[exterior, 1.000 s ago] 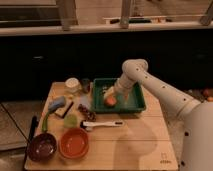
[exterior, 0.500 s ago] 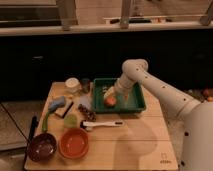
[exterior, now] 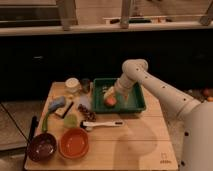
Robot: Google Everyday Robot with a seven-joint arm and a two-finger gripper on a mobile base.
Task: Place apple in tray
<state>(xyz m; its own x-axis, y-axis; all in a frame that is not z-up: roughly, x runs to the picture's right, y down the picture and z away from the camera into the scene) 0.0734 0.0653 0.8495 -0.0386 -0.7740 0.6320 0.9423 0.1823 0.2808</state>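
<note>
One pincer [exterior: 111, 95] over trayed apple [exterior: 110, 101]

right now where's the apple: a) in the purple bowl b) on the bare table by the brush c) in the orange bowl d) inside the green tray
d: the apple sits inside the tray, with the gripper right over it at the end of the arm reaching down into the tray; the orange bowl and purple bowl at the table's front hold no apple.
</note>
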